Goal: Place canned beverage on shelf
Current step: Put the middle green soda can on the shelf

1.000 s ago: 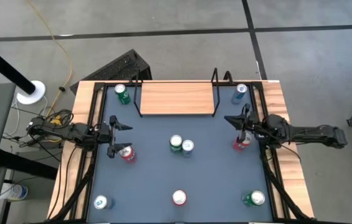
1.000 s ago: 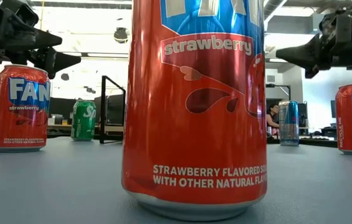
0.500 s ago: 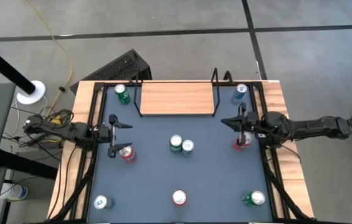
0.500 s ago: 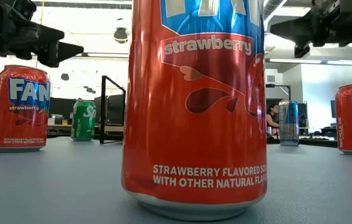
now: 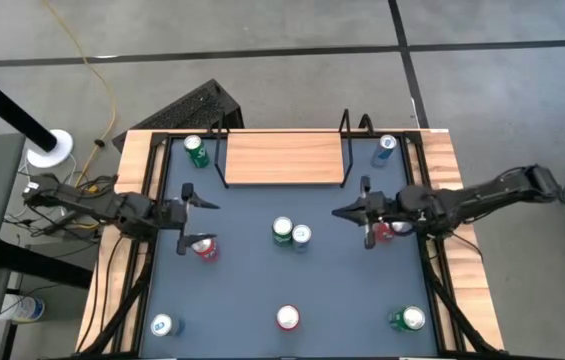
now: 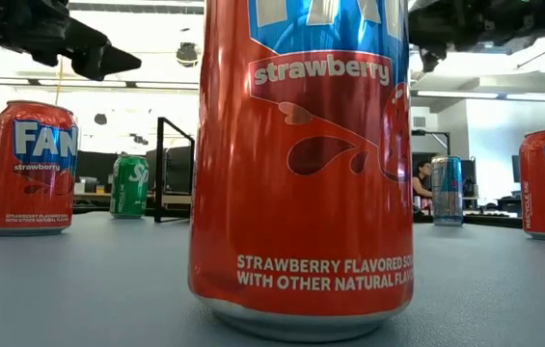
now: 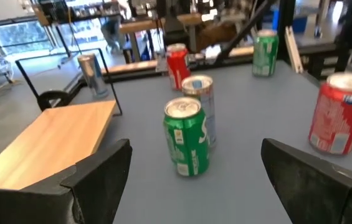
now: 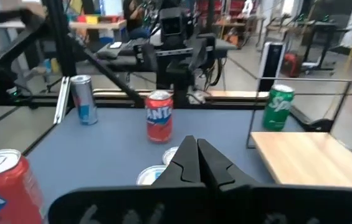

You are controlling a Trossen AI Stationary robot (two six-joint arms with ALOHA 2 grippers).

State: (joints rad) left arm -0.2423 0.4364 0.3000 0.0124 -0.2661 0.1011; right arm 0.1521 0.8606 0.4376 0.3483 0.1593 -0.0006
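- Your left gripper (image 5: pixel 193 198) has its jaws spread wide, empty, above the left side of the dark grey table (image 5: pixel 262 290), near a red strawberry soda can (image 5: pixel 203 246).
- Your right gripper (image 5: pixel 340 212) has its jaws pressed together, empty, right of centre.
- The light-wood shelf with black wire end frames (image 5: pixel 284 158) sits at the far edge, with no can on it.
- A green soda can (image 5: pixel 282 231) and a silver can (image 5: pixel 302 236) stand touching at centre.

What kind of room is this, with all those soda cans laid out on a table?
Probably a robotics lab or workshop. Two dark robot arms reach over a grey table set with drink cans and a small wooden shelf. The floor is bare concrete, and desks with equipment and a seated person show behind.
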